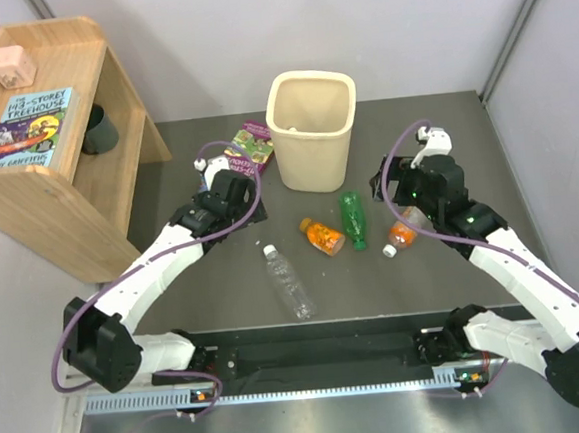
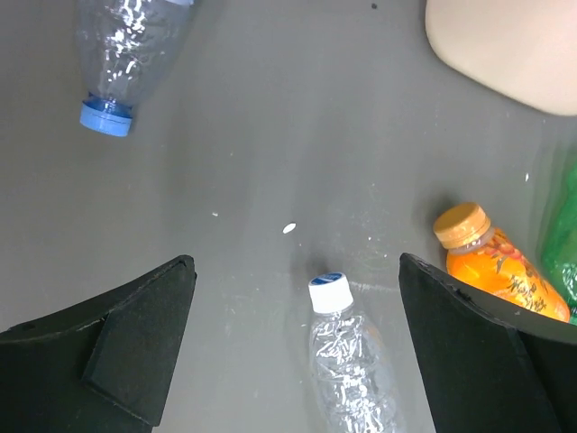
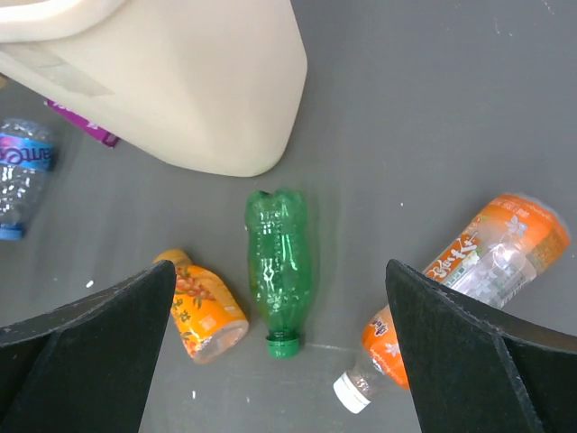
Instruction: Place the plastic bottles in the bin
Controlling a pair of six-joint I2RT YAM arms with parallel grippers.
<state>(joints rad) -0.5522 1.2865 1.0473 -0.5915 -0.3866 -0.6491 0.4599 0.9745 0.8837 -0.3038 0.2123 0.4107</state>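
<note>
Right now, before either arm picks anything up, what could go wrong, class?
The green bottle lies close beside an orange bottle; a grasp on one may knock the other. Both lie on their sides, so a nudge may roll them. The bin is tall; a low carry could strike its rim.

A wooden shelf (image 1: 55,165) stands at the far left of the dark surface (image 1: 225,292). On the shelf's flat top lie a book (image 1: 30,129) and a pink block (image 1: 11,66). A dark cup (image 1: 99,129) sits inside the shelf. A purple-green book (image 1: 251,147) lies to the shelf's right.
</note>
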